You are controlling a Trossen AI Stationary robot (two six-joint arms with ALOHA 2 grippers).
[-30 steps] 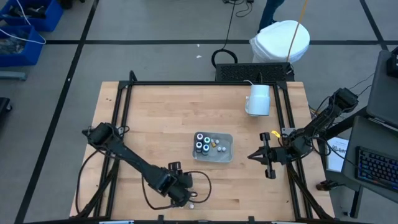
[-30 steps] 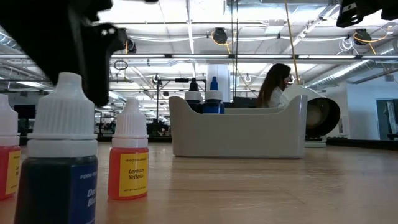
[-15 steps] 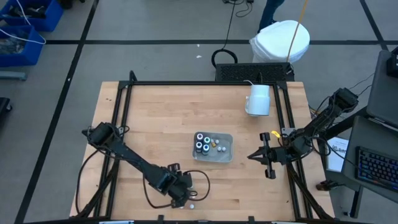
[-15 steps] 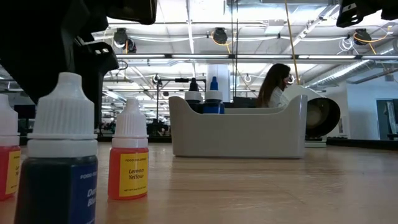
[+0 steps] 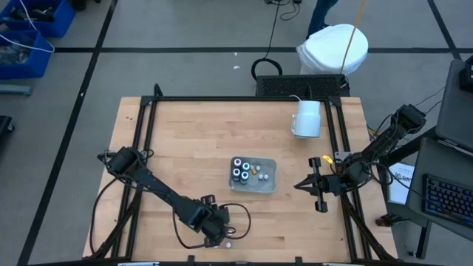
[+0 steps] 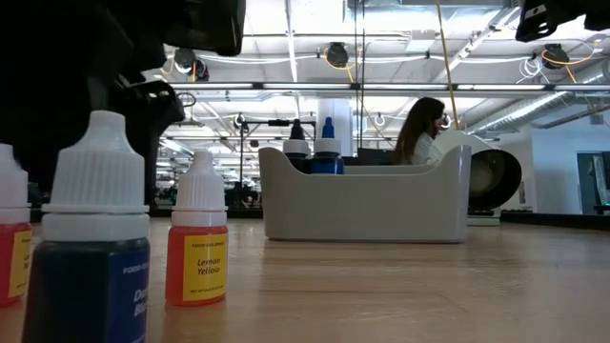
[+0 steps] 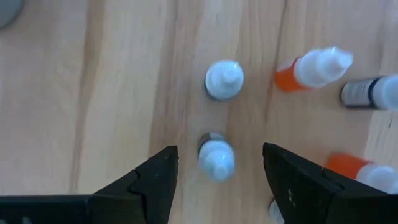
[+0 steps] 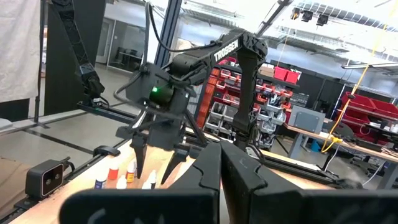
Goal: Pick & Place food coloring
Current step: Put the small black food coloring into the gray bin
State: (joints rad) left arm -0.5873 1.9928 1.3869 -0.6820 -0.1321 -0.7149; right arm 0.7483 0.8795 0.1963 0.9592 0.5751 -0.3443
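Food coloring bottles stand and lie loose on the bench near its front edge, left of centre; more sit in the clear tray mid-bench. The left hand hangs directly over them, fingers spread either side of one upright white-capped bottle without touching it. The right hand waits at the right, just beyond the tray, its fingers closed together.
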